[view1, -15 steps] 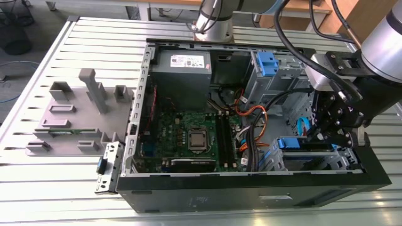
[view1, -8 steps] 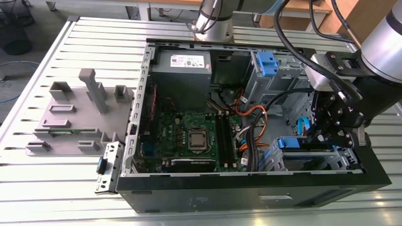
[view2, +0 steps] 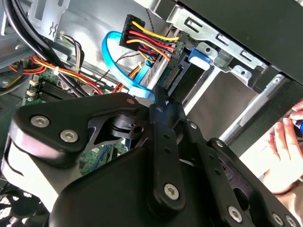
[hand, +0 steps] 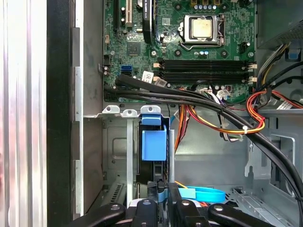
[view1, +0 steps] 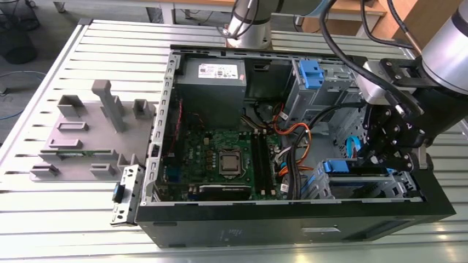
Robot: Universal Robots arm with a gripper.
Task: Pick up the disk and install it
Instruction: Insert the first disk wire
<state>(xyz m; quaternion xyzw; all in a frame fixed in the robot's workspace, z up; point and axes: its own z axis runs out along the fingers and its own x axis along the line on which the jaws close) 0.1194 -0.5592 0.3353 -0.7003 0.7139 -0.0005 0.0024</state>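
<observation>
The disk (view1: 343, 167) stands on edge in the drive cage (view1: 398, 183) at the front corner of the open computer case, on the exterior view's right. In the first wrist view its blue carrier (hand: 154, 142) sits between the cage's metal rails. My gripper (view1: 378, 159) hangs over the cage, right at the disk's end. Both wrist views show its black fingers (hand: 155, 201) drawn together, a blue part visible between them in the first, with the gripper (view2: 158, 96) tip by the disk's connector end (view2: 176, 71). Whether it touches the disk is unclear.
Cable bundles (hand: 222, 113) and a blue data cable (view2: 111, 52) run close beside the cage. The motherboard (view1: 223, 153), a grey power supply (view1: 212, 76) and a second cage with a blue latch (view1: 310, 74) occupy the case. A grey fixture plate (view1: 87, 137) lies outside. A person's hand (view2: 284, 142) is nearby.
</observation>
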